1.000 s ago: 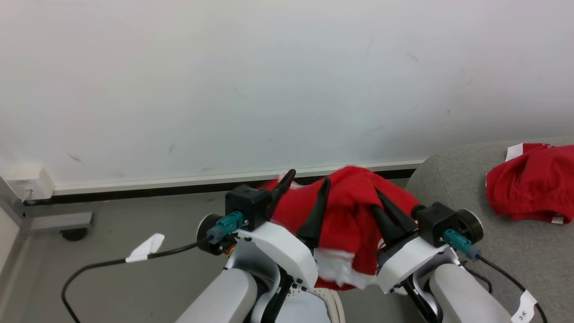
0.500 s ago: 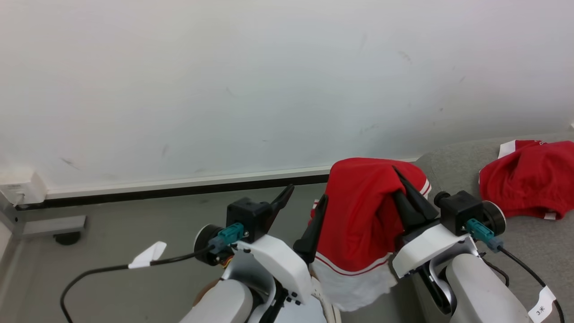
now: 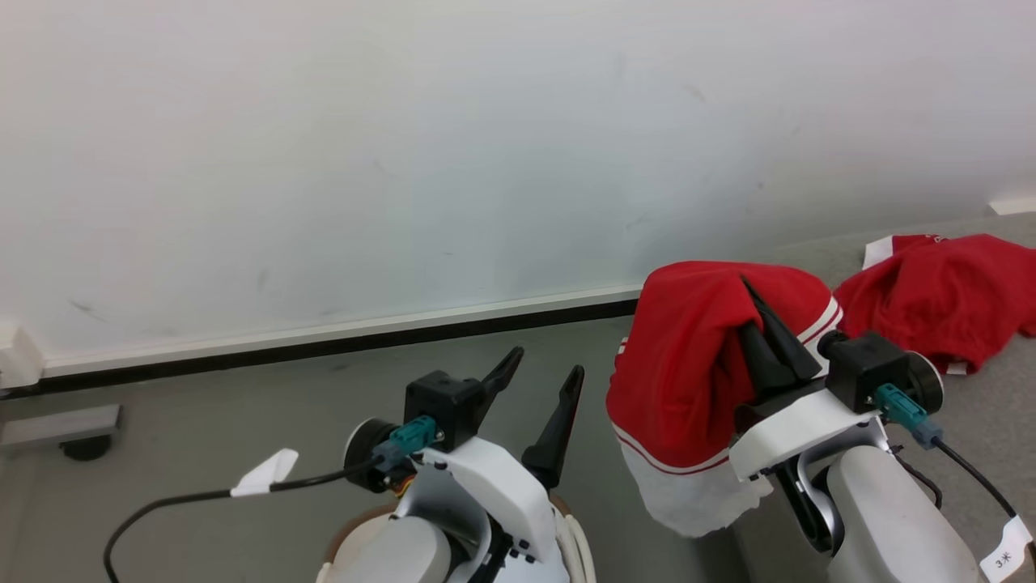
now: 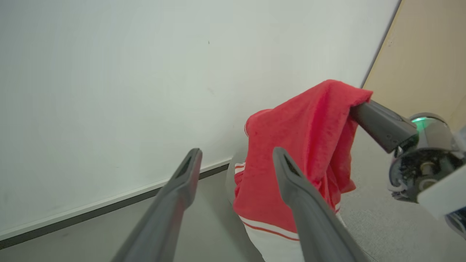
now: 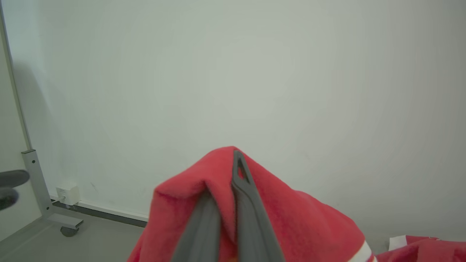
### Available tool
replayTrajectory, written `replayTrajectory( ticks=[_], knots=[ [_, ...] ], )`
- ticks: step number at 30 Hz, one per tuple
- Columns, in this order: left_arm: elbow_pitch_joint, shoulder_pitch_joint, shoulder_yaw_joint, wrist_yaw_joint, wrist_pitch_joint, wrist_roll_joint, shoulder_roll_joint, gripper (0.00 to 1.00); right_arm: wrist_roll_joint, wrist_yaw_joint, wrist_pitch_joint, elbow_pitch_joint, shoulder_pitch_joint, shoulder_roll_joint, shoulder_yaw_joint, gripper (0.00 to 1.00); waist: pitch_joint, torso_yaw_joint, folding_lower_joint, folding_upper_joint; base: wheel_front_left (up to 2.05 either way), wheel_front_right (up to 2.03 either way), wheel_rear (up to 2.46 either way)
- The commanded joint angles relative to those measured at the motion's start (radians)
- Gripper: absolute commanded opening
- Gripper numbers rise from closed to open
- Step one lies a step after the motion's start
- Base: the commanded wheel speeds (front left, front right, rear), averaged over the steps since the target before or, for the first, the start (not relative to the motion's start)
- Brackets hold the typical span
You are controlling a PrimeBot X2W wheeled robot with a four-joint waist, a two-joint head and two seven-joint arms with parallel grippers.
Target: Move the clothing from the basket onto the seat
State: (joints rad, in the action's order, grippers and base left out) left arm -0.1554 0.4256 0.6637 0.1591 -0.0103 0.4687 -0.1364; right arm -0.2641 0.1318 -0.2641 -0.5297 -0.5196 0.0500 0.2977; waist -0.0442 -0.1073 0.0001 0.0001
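Carrying solo now: left gripper has let go, fingers spread wide and empty over the cream plastic brown-rimmed basket; right gripper is pinched tight on the bright red white-trimmed garment, which hangs at the edge of the light grey fabric sofa. Handoff looks done, drop next. Beyond it a second red garment already lies on the cushion; avoid piling onto it.

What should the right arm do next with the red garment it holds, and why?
Probably carry it to its right, out over the sofa, before letting go. The right gripper is shut on the red garment, which hangs at the sofa's edge beside the floor; a second garment lies deeper on the sofa.
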Motion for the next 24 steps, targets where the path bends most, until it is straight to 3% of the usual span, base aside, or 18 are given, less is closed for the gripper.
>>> replayTrajectory(
  ticks=[1, 24],
  knots=[
    [-0.004, -0.013, 0.001, -0.002, -0.002, 0.014, -0.008, 1.0, 0.01, -0.002, 0.0, 0.008, 0.014, 0.002, -0.01, 0.0, 0.005, -0.014, -0.0001, -0.0001, 0.0, 0.0, 0.0],
    [-0.004, 0.008, 0.064, -0.02, -0.003, -0.017, -0.009, 1.0, 0.043, -0.002, 0.0, 0.141, 0.033, 0.001, -0.161, 0.0, 0.135, -0.301, -0.0001, -0.0001, 0.0, 0.0, 0.0]
  ],
)
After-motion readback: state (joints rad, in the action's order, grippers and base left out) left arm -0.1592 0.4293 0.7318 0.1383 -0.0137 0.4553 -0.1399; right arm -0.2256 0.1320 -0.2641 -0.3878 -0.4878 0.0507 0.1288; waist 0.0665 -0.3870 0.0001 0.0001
